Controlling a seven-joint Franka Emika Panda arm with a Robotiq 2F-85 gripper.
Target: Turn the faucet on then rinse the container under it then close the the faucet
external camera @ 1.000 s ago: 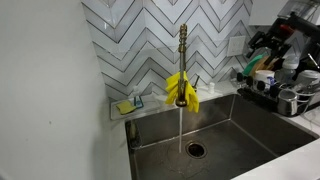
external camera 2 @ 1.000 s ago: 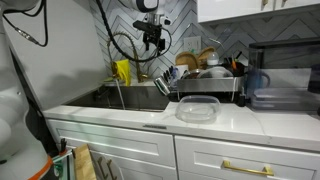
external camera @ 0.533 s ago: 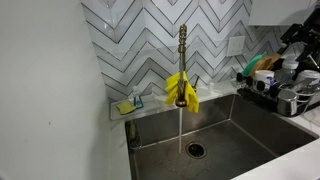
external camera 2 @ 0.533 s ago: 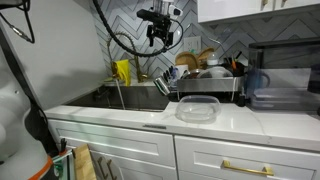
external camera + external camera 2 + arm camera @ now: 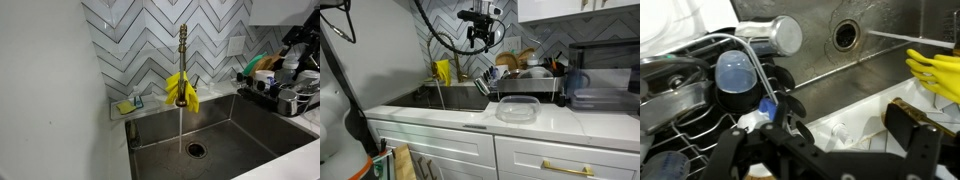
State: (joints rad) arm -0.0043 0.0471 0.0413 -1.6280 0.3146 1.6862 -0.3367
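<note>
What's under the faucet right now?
A stream of water runs from the faucet straight down to the drain in the sink. The container is not there; it sits on the counter. The yellow gloves hang on the faucet's neck.

Close in an exterior view: camera at the front edge of the sink [image 5: 250, 135], facing the faucet [image 5: 182, 55]. Farther back in an exterior view, looking across the counter [image 5: 460, 118]. Wrist view looks down. All share sink and dish rack [image 5: 680, 120].
</note>
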